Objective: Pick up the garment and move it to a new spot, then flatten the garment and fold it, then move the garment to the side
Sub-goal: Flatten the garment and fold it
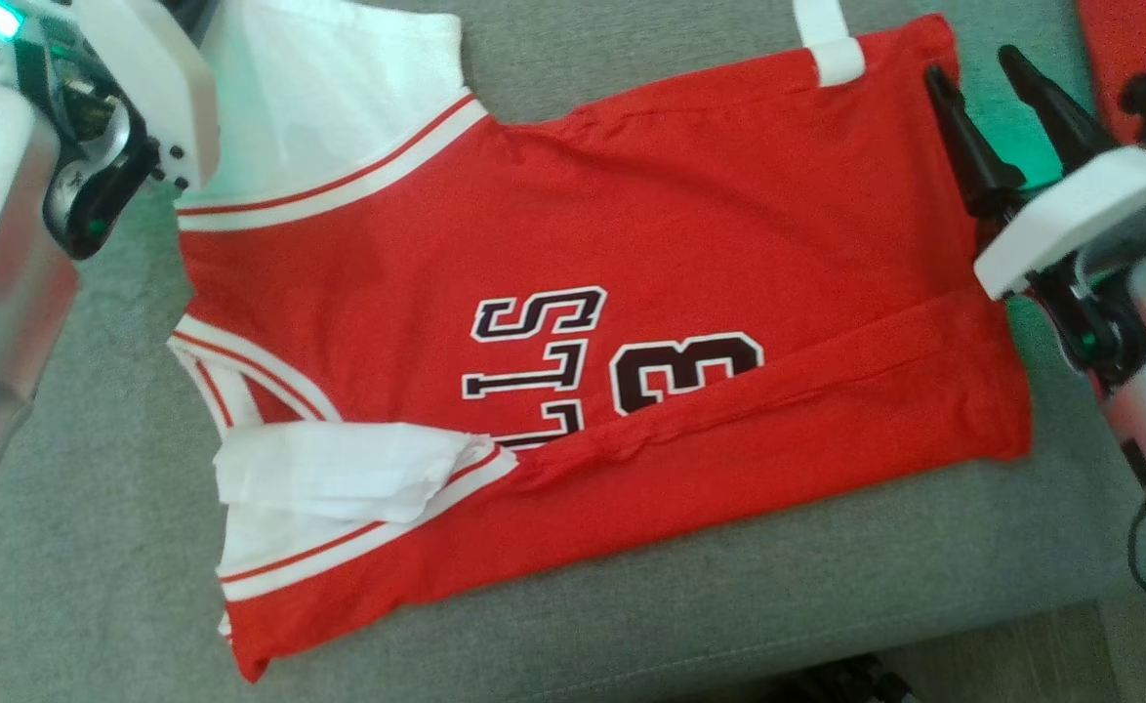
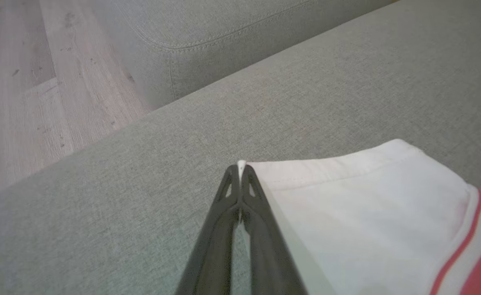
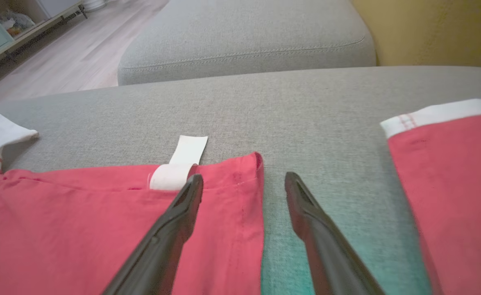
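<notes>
Grey sofa cushion (image 1: 632, 625) carries my red jersey (image 1: 632, 225) across its middle, one long side folded over near the front edge. My left hand (image 2: 240, 168) is clenched on the white sleeve (image 2: 367, 205) corner. My right hand (image 3: 243, 179) hangs released, straddling the hem corner. That pinch looks thin. A pull could slip it free, or drag the fold askew if only one side moves.
</notes>
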Motion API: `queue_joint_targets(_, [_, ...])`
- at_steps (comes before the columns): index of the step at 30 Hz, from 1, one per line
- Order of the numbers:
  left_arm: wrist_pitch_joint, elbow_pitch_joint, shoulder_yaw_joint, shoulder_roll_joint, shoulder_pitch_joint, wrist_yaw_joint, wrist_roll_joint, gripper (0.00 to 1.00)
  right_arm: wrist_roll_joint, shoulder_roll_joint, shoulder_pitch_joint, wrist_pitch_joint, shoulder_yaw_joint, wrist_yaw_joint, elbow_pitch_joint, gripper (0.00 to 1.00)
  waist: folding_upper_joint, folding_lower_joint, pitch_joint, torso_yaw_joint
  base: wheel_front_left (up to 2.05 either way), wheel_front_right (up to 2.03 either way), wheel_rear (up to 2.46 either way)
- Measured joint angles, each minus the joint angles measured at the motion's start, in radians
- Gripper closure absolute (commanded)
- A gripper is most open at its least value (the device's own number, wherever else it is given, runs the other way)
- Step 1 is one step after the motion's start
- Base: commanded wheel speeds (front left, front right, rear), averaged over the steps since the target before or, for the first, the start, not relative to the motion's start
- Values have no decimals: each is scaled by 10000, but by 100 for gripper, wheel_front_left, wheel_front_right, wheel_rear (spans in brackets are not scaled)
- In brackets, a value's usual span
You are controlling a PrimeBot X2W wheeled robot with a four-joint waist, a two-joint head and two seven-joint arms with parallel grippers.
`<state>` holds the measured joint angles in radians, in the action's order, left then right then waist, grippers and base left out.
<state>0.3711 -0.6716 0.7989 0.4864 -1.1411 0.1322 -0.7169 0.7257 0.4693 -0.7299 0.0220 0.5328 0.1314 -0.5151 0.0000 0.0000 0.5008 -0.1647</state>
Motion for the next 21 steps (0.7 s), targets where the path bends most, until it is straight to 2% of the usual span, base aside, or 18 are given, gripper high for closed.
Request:
queue_joint_targets(4, [-205, 33, 261, 0, -112, 0, -267, 100, 157, -159, -608, 58, 560, 0, -871, 2, 0, 0, 88, 211, 0, 0, 0])
queue_joint_targets(5, [-242, 29, 378, 6, -125, 0, -326, 100, 190, -190, -718, 146, 690, 0, -1074, 15, 0, 0, 106, 255, 0, 0, 0])
queue_joint_targets(6, [-301, 29, 451, 6, -132, 0, -376, 100, 253, -205, -825, 151, 826, 0, -1252, 47, 0, 0, 119, 299, 0, 0, 0])
queue_joint_targets(7, [-311, 29, 491, 0, -149, 0, -439, 100, 345, -213, -895, 238, 915, 0, -1396, 71, 0, 0, 130, 342, 0, 0, 0])
queue_joint_targets(8, [-401, 27, 535, 2, -181, 0, -493, 100, 420, -211, -985, 360, 1037, 0, -1530, 100, 0, 1, 137, 384, 0, 0, 0])
queue_joint_targets(12, [-1001, 86, 803, 21, -327, 2, -577, 100, 665, -211, -1339, 878, 1333, 0, -1894, 100, 0, 1, 123, 519, 0, 0, 0])
queue_joint_targets(17, [-2266, 652, 1218, 48, -648, 2, -754, 100, 1099, -144, -1698, 1360, 1499, 0, -2226, 100, 0, 0, -78, 707, 0, 0, 0])
queue_joint_targets(21, [-3127, 968, 1616, 303, -1120, 2, -972, 100, 1503, 217, -1911, 1682, 1616, 0, -2326, 100, 0, 0, -413, 928, 0, 0, 0])
